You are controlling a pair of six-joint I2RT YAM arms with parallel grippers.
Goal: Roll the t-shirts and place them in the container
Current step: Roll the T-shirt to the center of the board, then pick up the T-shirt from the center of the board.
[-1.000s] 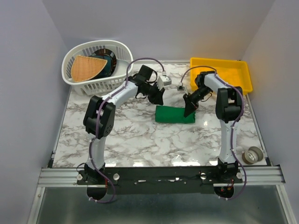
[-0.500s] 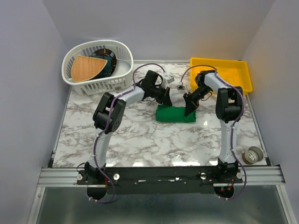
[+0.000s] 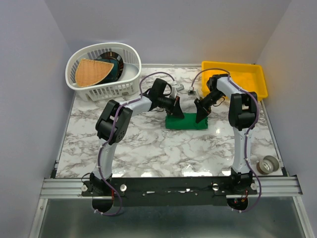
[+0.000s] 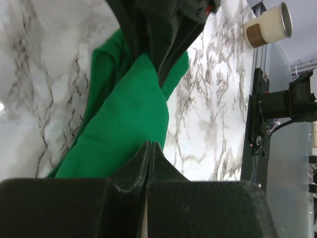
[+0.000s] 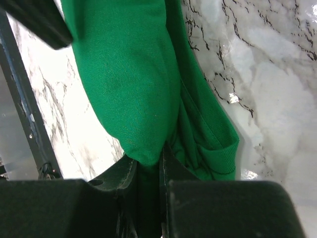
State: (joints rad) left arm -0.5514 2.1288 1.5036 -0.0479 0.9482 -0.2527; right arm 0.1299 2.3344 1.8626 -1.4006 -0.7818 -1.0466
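The t-shirt [image 3: 187, 122] lies as a compact emerald-green roll on the marble table [image 3: 148, 144], a little right of centre and toward the far side. Its long axis runs left to right. Up close the cloth is plain and thin, with soft folds and a stitched hem at one end.

The right gripper [image 3: 200, 118] stands at the roll's right end, its jaws pinched on a fold of the green fabric that runs down between them. The left gripper [image 3: 178, 114] sits at the left end with its fingers [image 4: 129, 168] pressed fully together and the tips just above the cloth. No fabric is caught there.

A white laundry basket [image 3: 129, 84] occupies the far-left corner, well apart, and a yellow tray [image 3: 237, 64] the far right, nearer the roll. A cup rests at the near-right edge. Bare marble stretches from the roll toward the arm bases.
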